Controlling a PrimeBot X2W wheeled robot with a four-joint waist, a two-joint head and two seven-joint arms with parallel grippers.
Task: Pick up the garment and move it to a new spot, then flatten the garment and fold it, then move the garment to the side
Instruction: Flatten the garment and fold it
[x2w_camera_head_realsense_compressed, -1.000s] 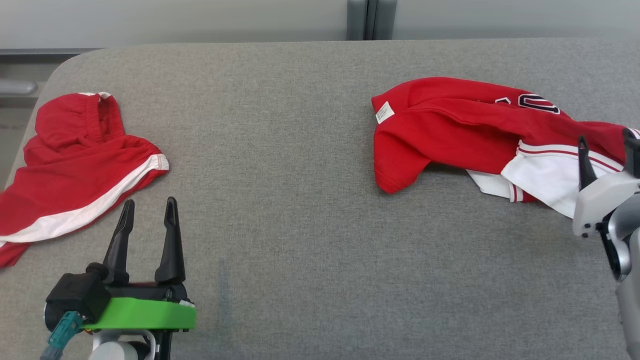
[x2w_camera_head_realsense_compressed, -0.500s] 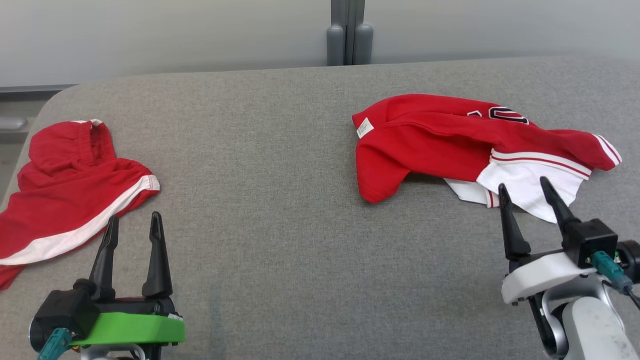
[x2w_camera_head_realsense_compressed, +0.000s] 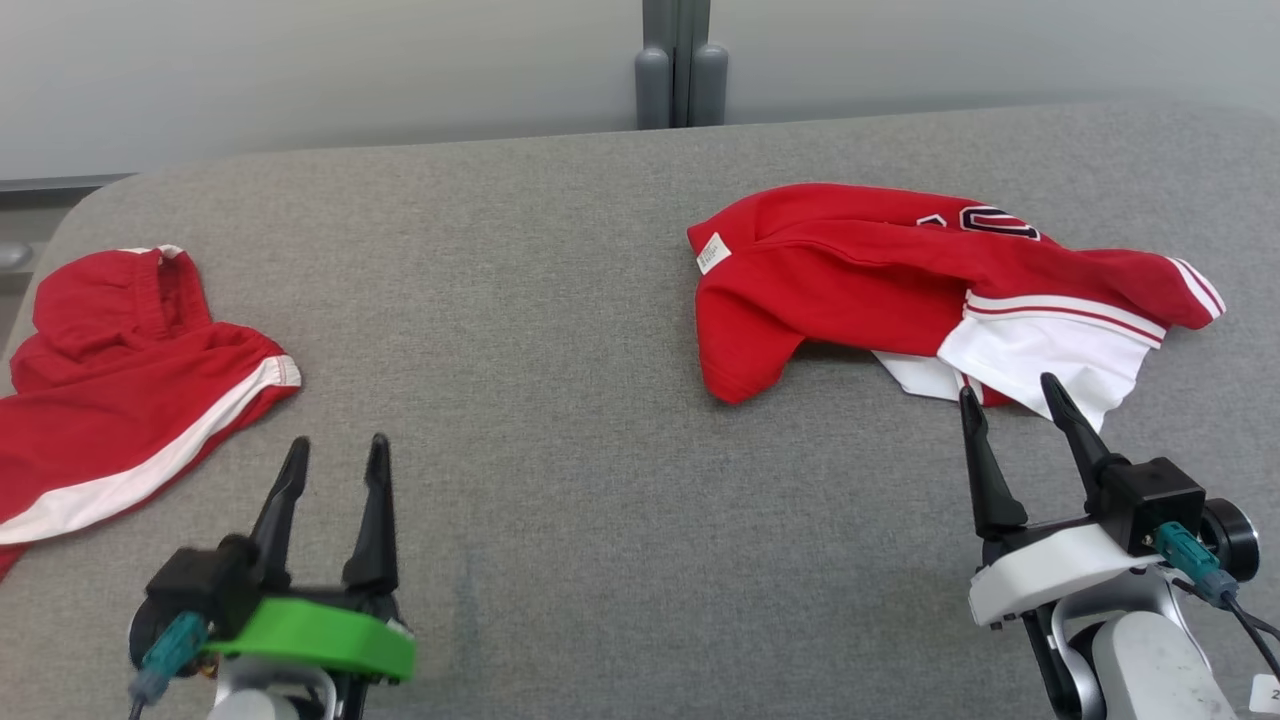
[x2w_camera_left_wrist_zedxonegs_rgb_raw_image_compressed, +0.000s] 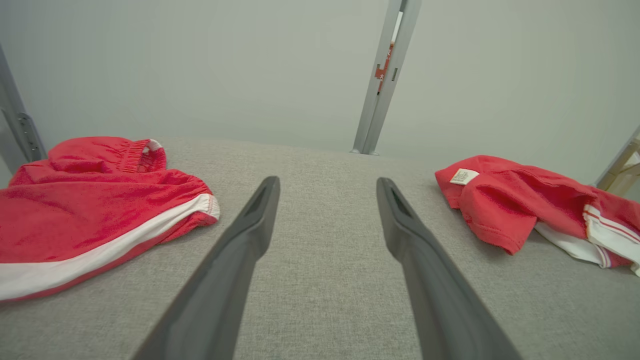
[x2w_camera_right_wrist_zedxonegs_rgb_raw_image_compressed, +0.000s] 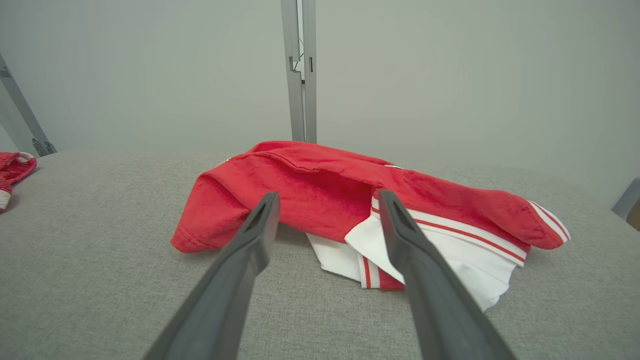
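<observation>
Grey fabric covers the table up to a pale wall, where a grey post stands at the far edge; I place everything from that post. Nothing of the job looks done. The red and white shirt lies crumpled on the table, just right of the post and nearer to me, not flattened or folded. Lifting, spreading, folding and setting aside are all ahead, as I judge it. My right claw sits nearer to me again, fingers spread wide and empty, tips at the shirt's white hem; whether they touch I cannot tell. My left claw, likewise spread and empty, is left of the post near red shorts, well apart from the shirt.
</observation>
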